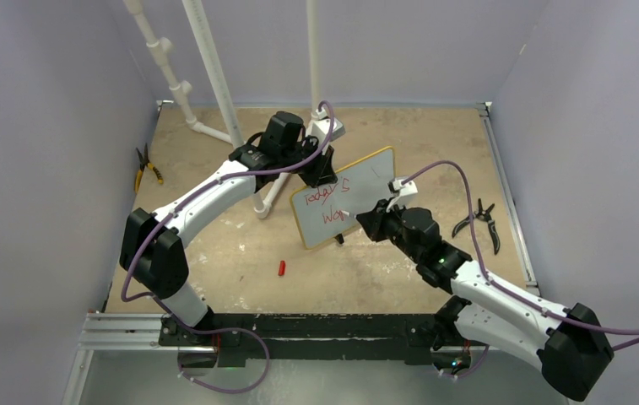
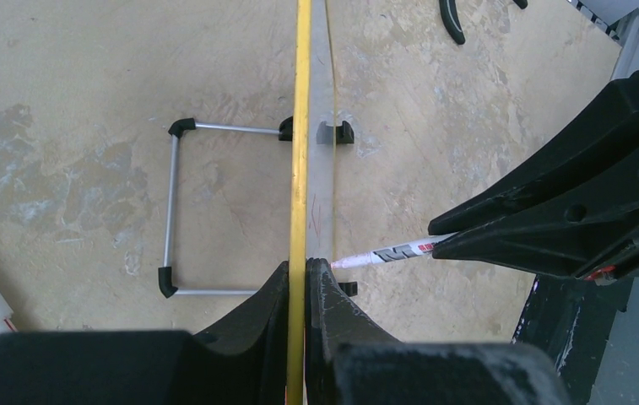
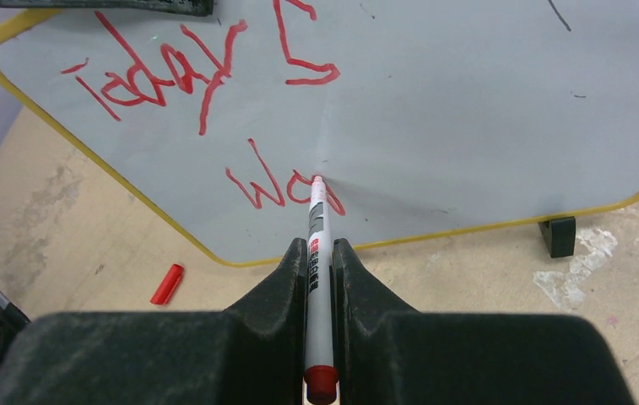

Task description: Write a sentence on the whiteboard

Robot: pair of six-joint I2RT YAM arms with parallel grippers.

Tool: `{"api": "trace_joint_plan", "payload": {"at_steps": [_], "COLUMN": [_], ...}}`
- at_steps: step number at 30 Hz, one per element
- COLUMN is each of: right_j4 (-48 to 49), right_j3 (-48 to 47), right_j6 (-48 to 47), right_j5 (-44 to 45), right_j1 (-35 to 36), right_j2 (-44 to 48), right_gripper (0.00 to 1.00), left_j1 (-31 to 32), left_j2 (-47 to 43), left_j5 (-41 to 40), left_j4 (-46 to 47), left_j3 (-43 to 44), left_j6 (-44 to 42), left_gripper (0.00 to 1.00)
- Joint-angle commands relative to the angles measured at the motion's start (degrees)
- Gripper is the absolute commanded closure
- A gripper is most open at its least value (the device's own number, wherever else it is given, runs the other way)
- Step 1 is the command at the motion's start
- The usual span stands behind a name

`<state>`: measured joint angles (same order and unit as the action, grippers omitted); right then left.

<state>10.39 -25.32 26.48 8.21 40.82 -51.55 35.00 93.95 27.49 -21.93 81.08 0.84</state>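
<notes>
one whiteboard (image 1: 370,181) is seen standing upright near the middle of the table (image 1: 214,245), between the two arms, and its thin yellow frame is viewed edge-on from the left wrist. the sentence (image 3: 214,84) is written on it in red, in two lines: "today" followed by an s-like mark above, "wo" and one further stroke below. one marker (image 3: 317,245) is pressed tip-first against the board at that last stroke. the marker is pinched between the two fingers of the right gripper (image 3: 319,249), with its red end left sticking out behind them. the board's upper edge is clamped by the left gripper (image 2: 299,274), one finger being set on each face. one wire stand (image 2: 170,211) is spread on the table behind the board, and one black foot (image 3: 559,234) is shown under the lower frame in the right wrist view. one red cap (image 1: 281,268) is laid on the table just in front of the board. two pliers are counted well apart from it: the yellow-handled pliers (image 1: 145,167) at the left edge and the black pliers (image 1: 480,221) at the right. three white pipes (image 1: 210,67) are seen rising at the far side.
</notes>
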Motion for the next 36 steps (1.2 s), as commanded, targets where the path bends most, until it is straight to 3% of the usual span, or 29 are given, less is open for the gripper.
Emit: {"api": "trace_joint_plan", "payload": {"at_steps": [1, 36], "right_j4": [3.8, -1.6], "right_j3": [-2.8, 0.5], "right_j6": [-0.4, 3.5], "right_j5": [1.5, 6.5], "right_j1": [-0.1, -0.1], "right_j2": [0.6, 0.3], "right_gripper": [1.00, 1.00], "left_j1": [0.1, 0.0], "left_j2": [-0.5, -0.6], "left_j5": [0.6, 0.6], "left_j4": [1.0, 0.9], "left_j3": [0.1, 0.1], "left_j6": [-0.6, -0.6], "left_gripper": [1.00, 1.00]}}
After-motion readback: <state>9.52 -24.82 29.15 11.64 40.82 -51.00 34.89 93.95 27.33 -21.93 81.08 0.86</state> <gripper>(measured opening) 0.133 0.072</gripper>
